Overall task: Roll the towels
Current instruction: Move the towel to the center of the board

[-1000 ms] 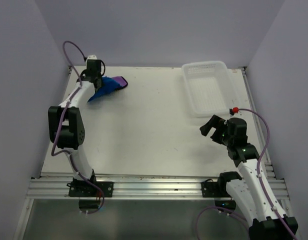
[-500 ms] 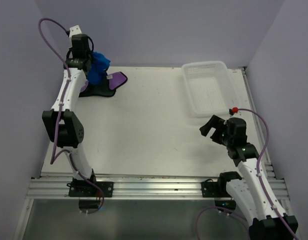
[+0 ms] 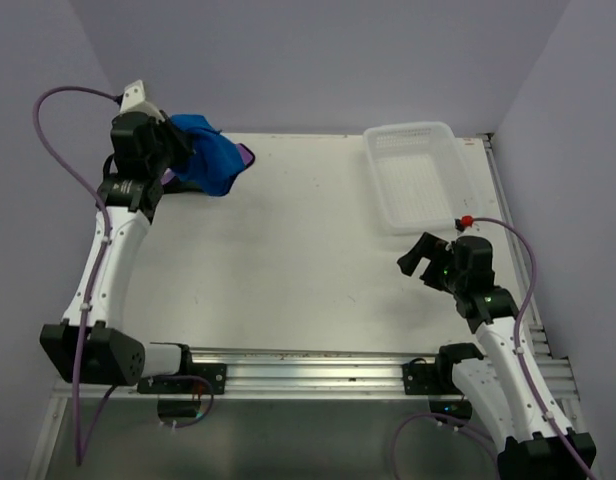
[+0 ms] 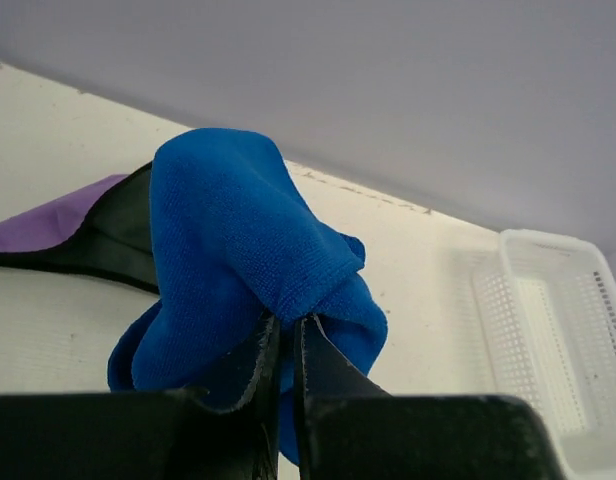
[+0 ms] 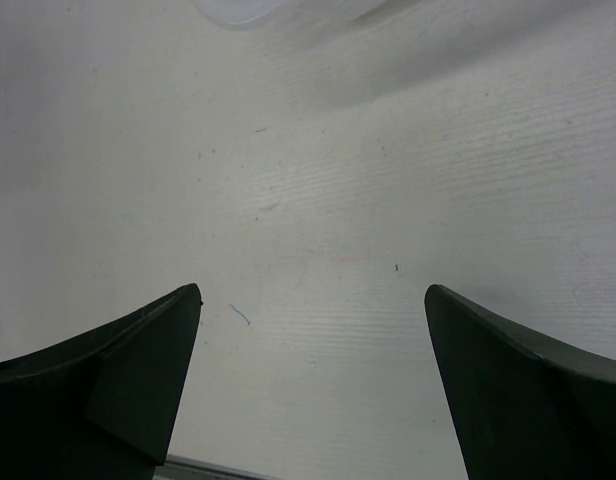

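Left gripper (image 4: 288,325) is clenched on a fold of the blue towel (image 4: 238,250): jaws almost together, with cloth pinched between the tips. In the top view that gripper (image 3: 173,150) sits raised over the far left corner of the table (image 3: 288,260), and the blue towel (image 3: 203,160) hangs off it in a loose bunch. I cannot tell whether its lowest fold touches the surface.

Purple towel (image 4: 48,225) lies flat on the table in the same far left corner, behind the blue one. Its black side shows along the edge nearest the blue cloth. From the top view the purple towel (image 3: 247,155) peeks out on the right and at the lower left of the blue bunch (the rest is covered).

Right gripper (image 3: 416,268) is released, jaws spread wide with nothing between them. It hovers near the right edge of the table. Right wrist view: right gripper (image 5: 313,300) over bare surface (image 5: 318,200) only.

White mesh basket (image 3: 408,128) stands in the far right corner, just beyond the right gripper and well apart from both towels. Its rim (image 4: 548,240) also shows in the left wrist view.
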Controlling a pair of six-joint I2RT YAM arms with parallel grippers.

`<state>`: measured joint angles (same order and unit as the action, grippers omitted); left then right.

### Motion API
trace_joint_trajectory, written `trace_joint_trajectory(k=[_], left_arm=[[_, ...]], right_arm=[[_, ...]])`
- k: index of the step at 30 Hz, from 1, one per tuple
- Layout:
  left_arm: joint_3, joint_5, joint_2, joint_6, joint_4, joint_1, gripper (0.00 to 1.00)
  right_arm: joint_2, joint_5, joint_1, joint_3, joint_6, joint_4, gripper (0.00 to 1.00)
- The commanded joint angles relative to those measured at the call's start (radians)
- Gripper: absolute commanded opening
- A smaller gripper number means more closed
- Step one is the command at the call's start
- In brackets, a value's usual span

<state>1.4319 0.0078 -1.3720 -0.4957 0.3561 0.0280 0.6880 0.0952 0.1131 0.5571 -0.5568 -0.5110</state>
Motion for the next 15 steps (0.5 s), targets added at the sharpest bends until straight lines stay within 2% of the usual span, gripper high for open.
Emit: trace_joint_trajectory(k=[1, 2, 4, 10, 12, 15], left_arm=[[-0.114, 0.0, 0.143, 0.005, -0.066, 0.134, 0.0], [-0.175, -0.094, 0.172, 0.034, -0.059, 0.191, 0.0], [-0.234, -0.141, 0.25, 0.022, -0.039, 0.298, 0.0], [-0.503, -0.094, 0.476, -0.058, -0.051, 0.436, 0.0], [-0.635, -0.074, 0.554, -0.104, -0.08, 0.484, 0.0], [-0.781, -0.083, 0.593, -0.165, -0.109, 0.584, 0.0]], right_arm=[[-0.019, 0.121, 0.005, 0.07, 0.073, -0.017, 0.98], [-0.037, 0.182, 0.007, 0.072, 0.078, -0.012, 0.98], [-0.059, 0.204, 0.007, 0.076, 0.067, -0.014, 0.98], [-0.102, 0.215, 0.005, 0.121, 0.067, -0.09, 0.99], [-0.104, 0.216, 0.005, 0.138, 0.075, -0.112, 0.99], [-0.105, 0.213, 0.007, 0.142, 0.08, -0.126, 0.99]])
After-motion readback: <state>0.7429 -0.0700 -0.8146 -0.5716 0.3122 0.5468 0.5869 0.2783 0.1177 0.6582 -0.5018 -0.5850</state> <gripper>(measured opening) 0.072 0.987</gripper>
